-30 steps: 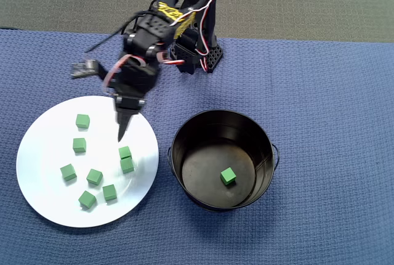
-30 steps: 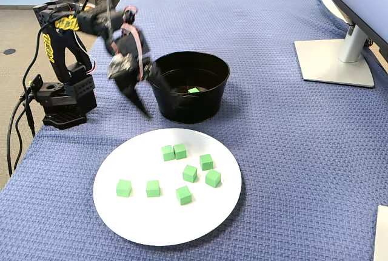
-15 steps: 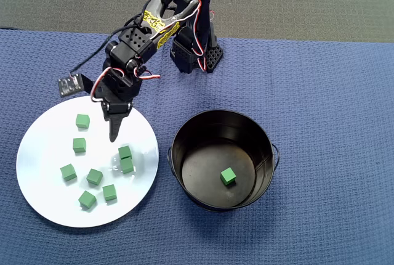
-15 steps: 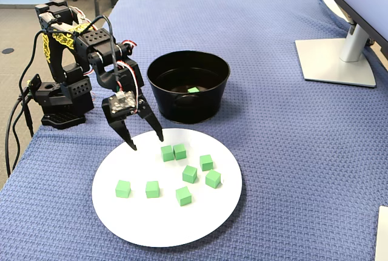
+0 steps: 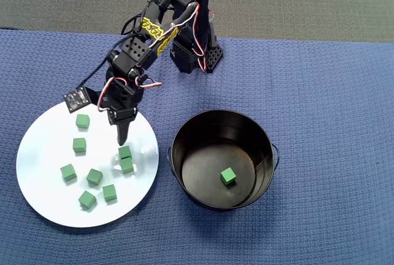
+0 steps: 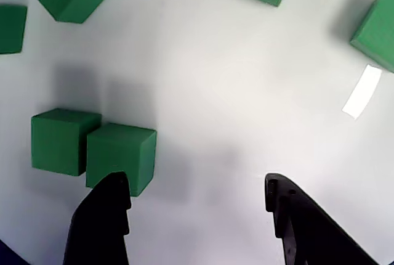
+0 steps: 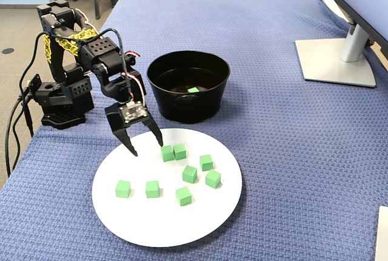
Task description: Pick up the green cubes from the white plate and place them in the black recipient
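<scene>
Several green cubes lie on the white plate, among them a touching pair. One more green cube lies on the floor of the black recipient, to the right of the plate. My gripper hangs open low over the plate's near-arm edge, tips pointing down. In the wrist view the left fingertip overlaps the lower edge of the pair's right cube. Only bare plate shows between the fingers of my gripper.
The arm's black base stands behind the plate and bucket on a blue woven cloth. A monitor stand sits at the far right in the fixed view. The table's edge runs just left of the base there.
My gripper has come down from higher above the plate to low over it and then edged toward the touching pair of cubes. It stayed open. No cube has moved.
</scene>
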